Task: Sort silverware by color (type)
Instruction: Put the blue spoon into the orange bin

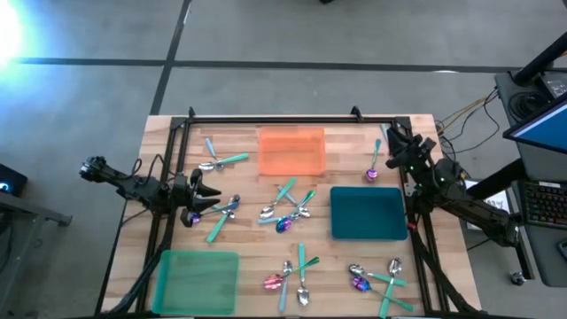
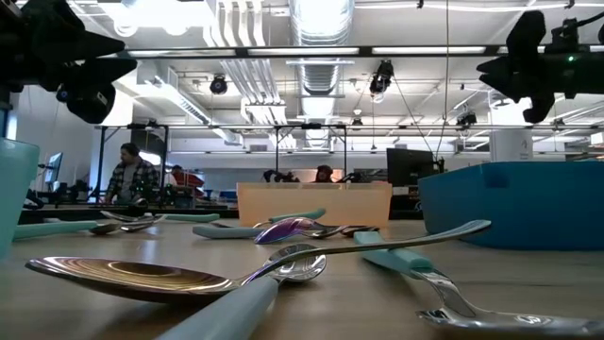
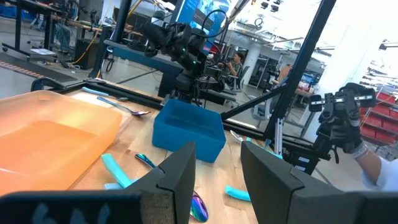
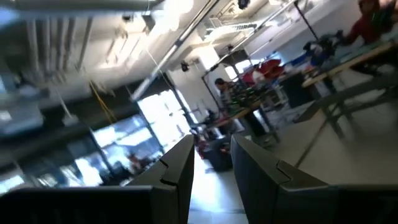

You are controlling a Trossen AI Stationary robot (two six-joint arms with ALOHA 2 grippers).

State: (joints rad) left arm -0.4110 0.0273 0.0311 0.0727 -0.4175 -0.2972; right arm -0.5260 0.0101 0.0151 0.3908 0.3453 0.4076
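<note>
The silverware lies scattered flat on the wooden table. A blue-handled and a teal-handled piece lie at the far left, and a purple spoon lies at the far right. A mixed cluster lies mid-table, and more pieces lie along the near edge. My left gripper hovers open at the table's left, above a teal-handled piece. My right gripper is raised open at the far right and tipped upward toward the room. Neither gripper has anything between its fingers.
An orange tray lies at the far middle, a blue-teal tray at the right and a green tray at the near left. A black frame rims the table. A person's hand holding a dark device shows beyond the table.
</note>
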